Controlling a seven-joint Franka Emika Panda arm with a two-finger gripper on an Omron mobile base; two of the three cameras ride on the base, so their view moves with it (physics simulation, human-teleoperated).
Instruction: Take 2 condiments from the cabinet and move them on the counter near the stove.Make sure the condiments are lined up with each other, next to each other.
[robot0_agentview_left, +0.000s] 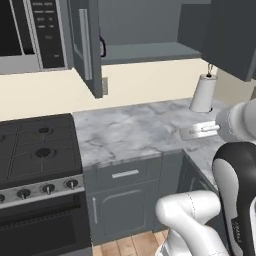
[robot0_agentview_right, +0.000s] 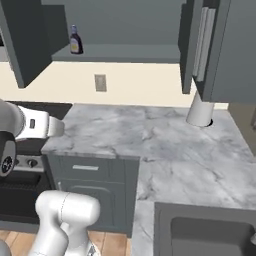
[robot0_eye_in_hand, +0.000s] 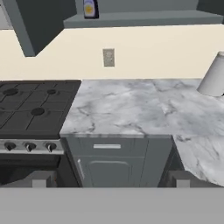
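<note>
The hand (robot0_eye_in_hand: 109, 181) is spread wide and empty, low in front of the drawer (robot0_eye_in_hand: 107, 146), presumably squaring up for a reach. Beyond it, the marble surface (robot0_eye_in_hand: 131, 109) right of the stove (robot0_eye_in_hand: 35, 109) lies bare. Farthest, above the stove's right edge, the brown bottle (robot0_agentview_right: 75, 40) stands upright on the cabinet (robot0_agentview_right: 120, 50) shelf, door swung aside.

Ahead of me: bottle (robot0_agentview_right: 75, 40) on the shelf at the left end of the open cabinet (robot0_agentview_right: 120, 52), above the counter (robot0_agentview_right: 130, 132); stove (robot0_eye_in_hand: 33, 109) adjoining the counter's left edge; paper towel roll (robot0_agentview_right: 201, 111) standing at the counter's rear right; sink (robot0_agentview_right: 205, 232) set nearer, front right.
</note>
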